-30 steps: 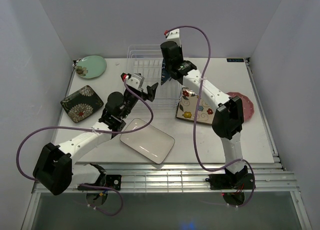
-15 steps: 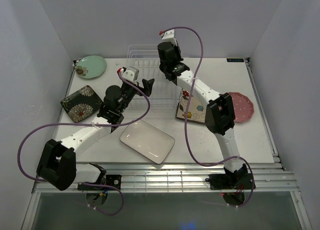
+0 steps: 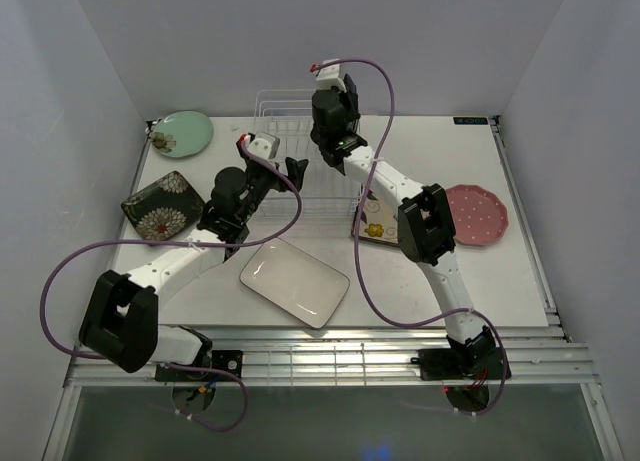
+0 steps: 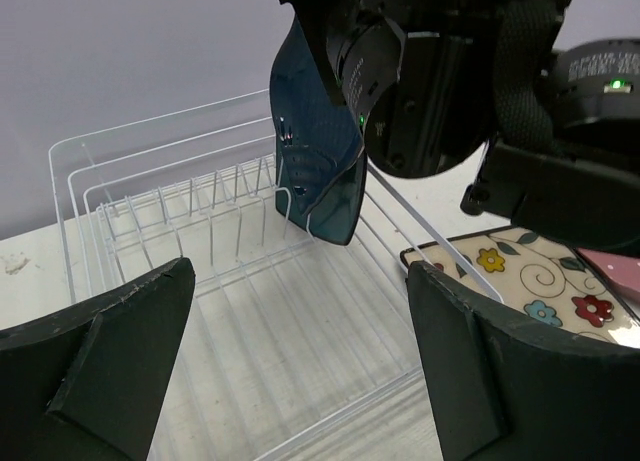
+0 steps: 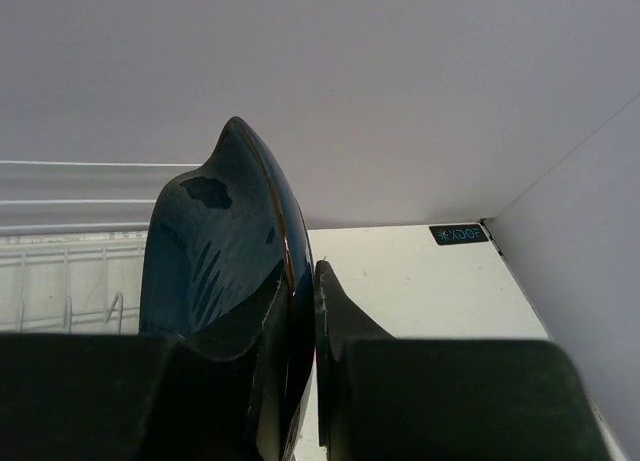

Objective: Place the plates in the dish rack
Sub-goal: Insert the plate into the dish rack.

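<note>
Overhead view: the dish rack (image 3: 272,106), white wire, sits at the back of the table. The right gripper (image 3: 355,95) hangs over its right half. The left gripper (image 3: 273,173) is at its near left edge, jaws spread wide. Off the rack we see a pale green round plate (image 3: 182,133) to its left, a dark floral plate (image 3: 163,206) left and nearer, a white rectangular plate (image 3: 294,282) in front, a patterned square plate (image 3: 378,221) at its near right corner, and a pink round plate (image 3: 480,214) further right. Left wrist view: we look between the wide-open fingers into the rack (image 4: 150,141), with upright prongs in a row along its floor. The dark blue plate (image 4: 320,151) hangs on edge over the rack's right side, pinched at the top by the right gripper (image 4: 335,41). It is glossy deep blue with faint paler streaks. Whether its low corner touches wire we cannot tell. Right wrist view: the jaws are narrow, clamped on the plate's (image 5: 215,251) rim, one finger on each face. A thin brownish line runs along the plate's edge. The rack (image 5: 60,271) lies below, to the left.
</note>
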Tool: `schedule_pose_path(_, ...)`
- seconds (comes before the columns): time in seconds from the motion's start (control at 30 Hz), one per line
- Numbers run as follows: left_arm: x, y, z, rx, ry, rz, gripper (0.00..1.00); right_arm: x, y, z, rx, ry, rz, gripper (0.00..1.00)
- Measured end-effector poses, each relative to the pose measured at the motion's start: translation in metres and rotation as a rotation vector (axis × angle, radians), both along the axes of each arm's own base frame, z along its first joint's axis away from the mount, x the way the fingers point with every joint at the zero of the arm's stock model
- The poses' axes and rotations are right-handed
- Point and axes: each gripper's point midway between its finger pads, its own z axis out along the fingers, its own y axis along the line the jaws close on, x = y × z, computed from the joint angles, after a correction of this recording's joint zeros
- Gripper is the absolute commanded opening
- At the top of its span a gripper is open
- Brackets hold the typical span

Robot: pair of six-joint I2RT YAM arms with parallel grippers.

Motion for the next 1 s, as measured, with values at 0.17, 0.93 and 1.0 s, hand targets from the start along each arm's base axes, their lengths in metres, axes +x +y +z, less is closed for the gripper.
schedule_pose_path(0.17,0.004,0.007,0.0,-0.006,0.002,0.018,0.98,0.0,0.006,-0.006,0.008,-0.022,-0.001,0.08)
schedule_pose_path(0.93,0.016,0.031,0.005,-0.041,0.009,0.077,0.98,0.021,0.009,-0.027,0.031,-0.043,0.02,0.08)
schedule_pose_path(1.0,0.016,0.03,0.005,-0.042,0.009,0.072,0.98,0.023,0.01,-0.027,0.03,-0.052,0.028,0.08)
